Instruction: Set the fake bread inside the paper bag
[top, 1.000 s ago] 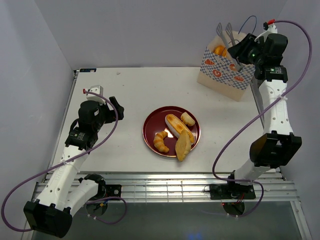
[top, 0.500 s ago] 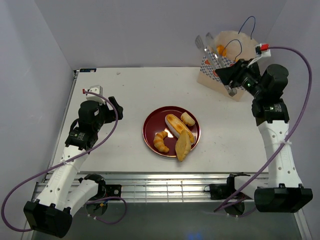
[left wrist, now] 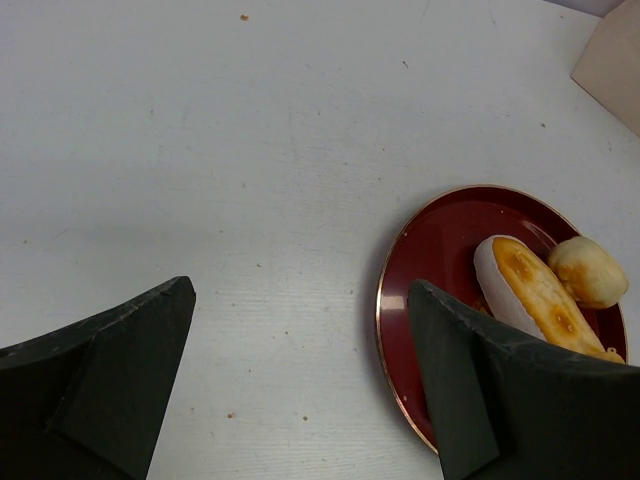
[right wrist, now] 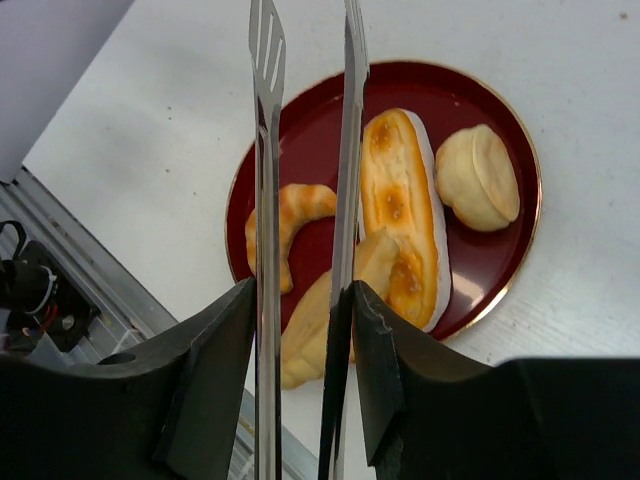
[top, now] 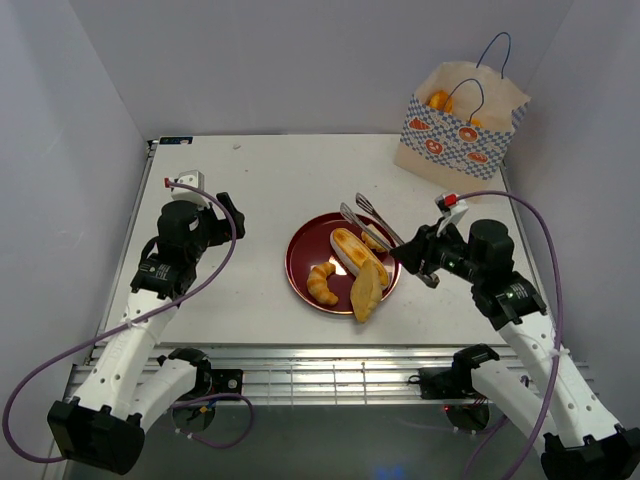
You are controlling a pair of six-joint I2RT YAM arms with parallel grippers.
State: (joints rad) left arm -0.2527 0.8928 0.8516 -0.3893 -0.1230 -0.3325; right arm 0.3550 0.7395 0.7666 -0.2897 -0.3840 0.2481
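The dark red plate (top: 304, 255) holds fake bread: a croissant (top: 322, 283), a long oval roll (top: 357, 253), a small round bun (top: 376, 238) and a flat wedge (top: 366, 293). The paper bag (top: 455, 135) stands at the back right with orange buns (top: 438, 100) inside. My right gripper (top: 412, 254) is shut on metal tongs (top: 368, 220). Their empty, parted tips hang over the plate's right side. In the right wrist view the tongs (right wrist: 265, 200) cross above the croissant (right wrist: 295, 210) and wedge (right wrist: 315, 330). My left gripper (top: 225, 212) is open and empty, left of the plate.
The left wrist view shows the plate's rim (left wrist: 385, 300), the roll (left wrist: 530, 290), the bun (left wrist: 588, 272) and a bag corner (left wrist: 615, 60). Grey walls close in the table on three sides. A metal rail (top: 330, 370) runs along the near edge.
My right arm swung from the paper bag at the back right down and left to the plate, carrying the empty tongs. The left arm has not moved.
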